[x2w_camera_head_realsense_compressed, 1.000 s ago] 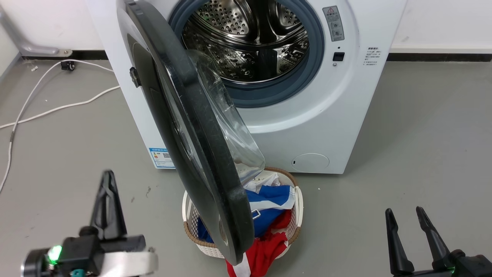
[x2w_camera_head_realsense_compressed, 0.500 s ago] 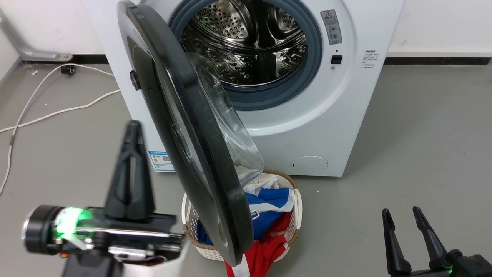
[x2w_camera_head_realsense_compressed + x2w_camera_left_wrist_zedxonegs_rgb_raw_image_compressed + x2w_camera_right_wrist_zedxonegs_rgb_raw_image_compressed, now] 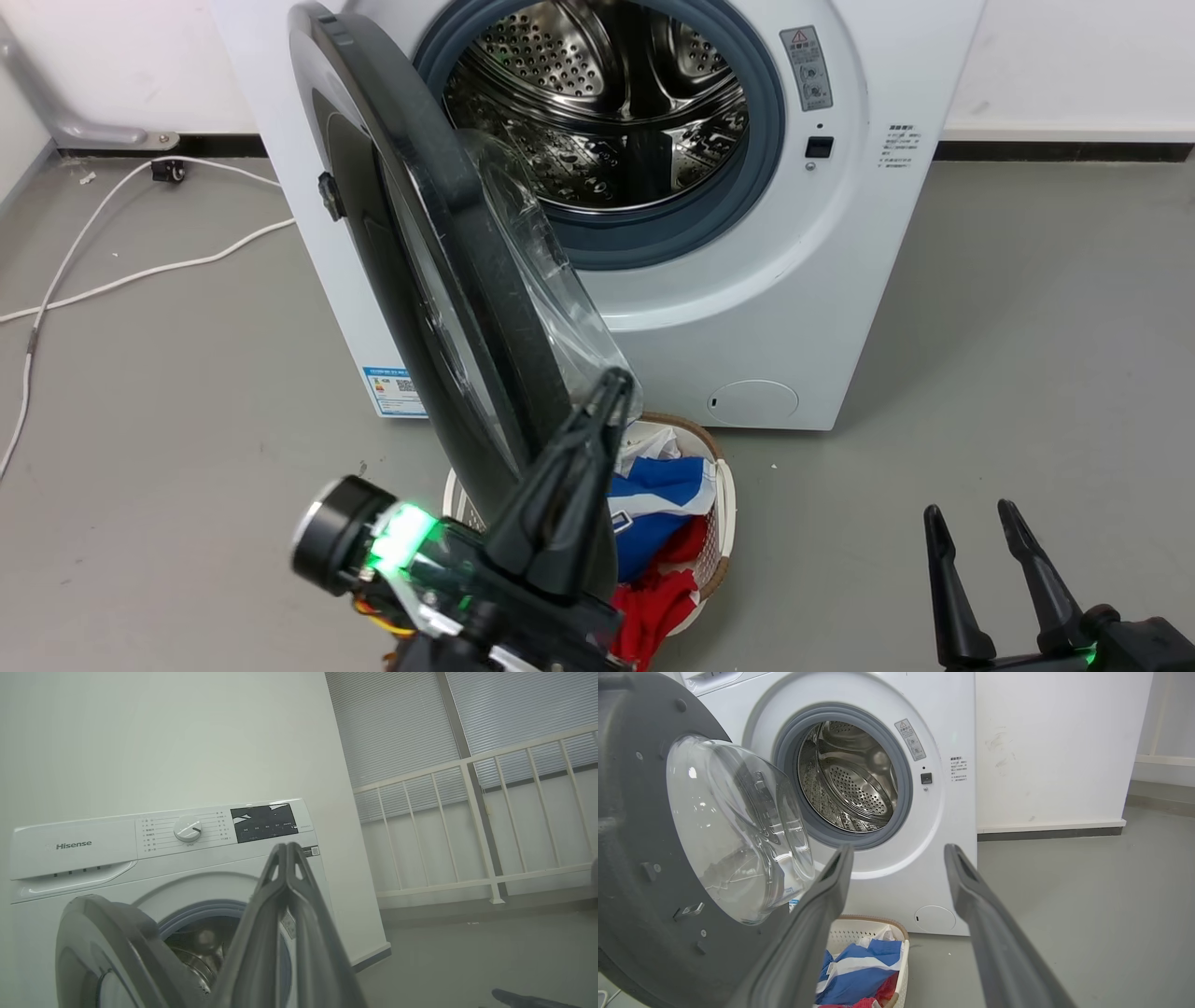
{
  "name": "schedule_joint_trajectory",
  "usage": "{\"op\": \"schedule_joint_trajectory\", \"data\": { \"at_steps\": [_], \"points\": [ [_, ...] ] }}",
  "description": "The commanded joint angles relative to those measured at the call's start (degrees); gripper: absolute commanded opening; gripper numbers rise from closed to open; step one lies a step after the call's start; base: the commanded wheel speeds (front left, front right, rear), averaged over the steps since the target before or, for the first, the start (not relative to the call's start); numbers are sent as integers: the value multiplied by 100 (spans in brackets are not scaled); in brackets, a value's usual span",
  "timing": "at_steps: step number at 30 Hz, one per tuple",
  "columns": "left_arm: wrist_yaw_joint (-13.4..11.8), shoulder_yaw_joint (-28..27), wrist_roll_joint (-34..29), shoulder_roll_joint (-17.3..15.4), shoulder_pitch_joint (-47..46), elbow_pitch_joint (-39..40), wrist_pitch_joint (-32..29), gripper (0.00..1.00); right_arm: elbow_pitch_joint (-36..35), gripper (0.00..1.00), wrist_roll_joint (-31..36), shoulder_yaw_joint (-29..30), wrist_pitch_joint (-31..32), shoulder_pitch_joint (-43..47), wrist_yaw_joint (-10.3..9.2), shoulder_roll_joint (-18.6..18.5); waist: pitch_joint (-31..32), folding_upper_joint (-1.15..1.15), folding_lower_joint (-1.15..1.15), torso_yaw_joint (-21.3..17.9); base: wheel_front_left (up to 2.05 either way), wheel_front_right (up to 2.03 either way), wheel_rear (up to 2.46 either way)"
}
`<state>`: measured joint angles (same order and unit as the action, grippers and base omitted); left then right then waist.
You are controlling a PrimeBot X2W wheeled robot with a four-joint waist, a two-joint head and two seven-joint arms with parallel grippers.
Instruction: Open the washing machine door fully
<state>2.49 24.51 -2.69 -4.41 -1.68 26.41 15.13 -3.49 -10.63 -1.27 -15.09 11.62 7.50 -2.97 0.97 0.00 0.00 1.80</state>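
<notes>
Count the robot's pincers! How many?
2. The left pincer, shut, is by the lower rim of the washing machine door, above the basket. The right pincer, open, is at the head view's lower right.

Bottom edge of the door [image 3: 448, 233] is lost to you behind the left gripper [image 3: 613, 381], so is part of the basket [image 3: 727, 499] below the door. Is it touching the door? Can't tell. Small print [image 3: 901, 145] right of the door: unreadable.

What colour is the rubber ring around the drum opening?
The rubber ring is blue-grey; it shows best in the head view.
</notes>
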Motion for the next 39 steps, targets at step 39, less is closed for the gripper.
{"op": "schedule_joint_trajectory", "data": {
  "at_steps": [39],
  "points": [
    [-172, 358, 498, -96, 99, -2500, 3, 0, 59, 100, -31, -98, -11, -304, -1, 16, -528, 0, 0, 195, 0, 0, 0]
  ]
}}
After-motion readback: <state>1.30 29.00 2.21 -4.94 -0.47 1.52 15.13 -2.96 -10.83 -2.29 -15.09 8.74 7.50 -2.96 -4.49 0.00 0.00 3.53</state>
